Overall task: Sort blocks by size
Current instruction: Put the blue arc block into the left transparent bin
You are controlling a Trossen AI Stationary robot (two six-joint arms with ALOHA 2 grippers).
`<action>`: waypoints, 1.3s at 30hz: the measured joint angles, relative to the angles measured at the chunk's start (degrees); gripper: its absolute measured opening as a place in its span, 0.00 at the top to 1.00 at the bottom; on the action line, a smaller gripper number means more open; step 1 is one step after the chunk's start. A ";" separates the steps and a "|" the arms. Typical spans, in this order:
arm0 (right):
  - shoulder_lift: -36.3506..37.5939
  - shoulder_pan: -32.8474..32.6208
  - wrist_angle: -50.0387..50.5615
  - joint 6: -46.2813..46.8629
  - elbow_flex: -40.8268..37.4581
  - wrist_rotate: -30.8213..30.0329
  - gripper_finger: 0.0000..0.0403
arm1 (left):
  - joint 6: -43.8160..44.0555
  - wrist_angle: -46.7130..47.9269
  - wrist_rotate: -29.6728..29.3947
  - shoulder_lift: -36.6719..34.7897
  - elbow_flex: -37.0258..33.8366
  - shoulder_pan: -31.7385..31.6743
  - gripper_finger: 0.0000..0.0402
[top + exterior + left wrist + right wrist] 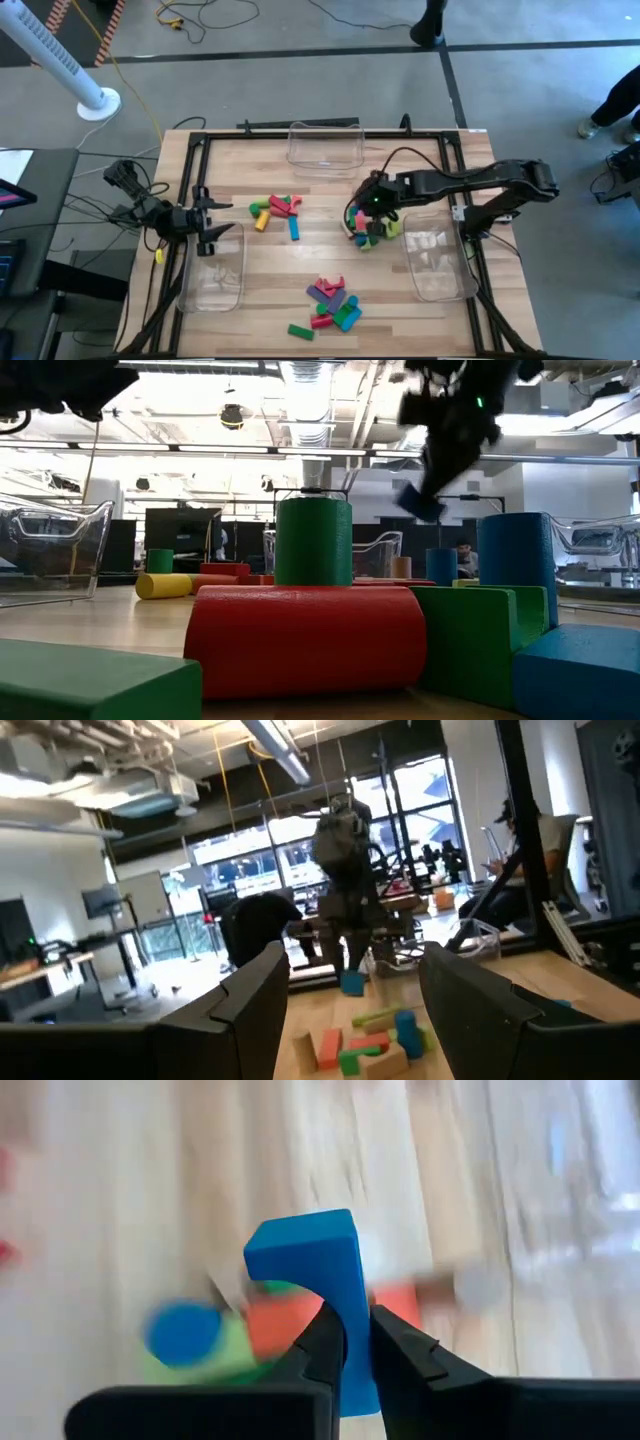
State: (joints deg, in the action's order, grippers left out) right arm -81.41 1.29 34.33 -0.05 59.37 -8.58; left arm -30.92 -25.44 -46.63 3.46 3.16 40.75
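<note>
While the blue block (318,1270) is clamped in the right gripper (357,1342) above the right pile, a steady carry to the right bin (440,290) is advised; left gripper (350,990) is parked, fingers apart.

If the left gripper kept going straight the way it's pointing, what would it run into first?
Probably the right arm, straight ahead between the open left gripper's fingers. Depth is hard to judge; the right gripper is holding a blue block, and the small pile of blocks lies lower down.
</note>
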 joint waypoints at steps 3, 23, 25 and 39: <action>0.13 -2.40 -2.81 -0.98 3.39 0.02 0.84 | -2.57 -2.74 0.34 3.56 0.51 -0.54 0.47; -0.44 -12.15 -16.16 -9.47 10.21 -0.50 0.83 | -8.22 8.14 12.83 48.81 30.41 -19.06 0.47; -0.44 -11.83 -16.84 -9.57 10.21 -0.41 0.83 | -10.29 8.41 12.92 52.38 32.33 -19.90 0.47; -8.08 -6.31 -32.92 -12.14 10.84 9.79 0.83 | 0.75 36.08 1.22 41.79 35.43 -16.37 0.47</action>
State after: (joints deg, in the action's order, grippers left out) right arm -89.49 -5.02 1.41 -12.19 70.21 1.21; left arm -30.17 10.63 -45.41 45.25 38.59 24.38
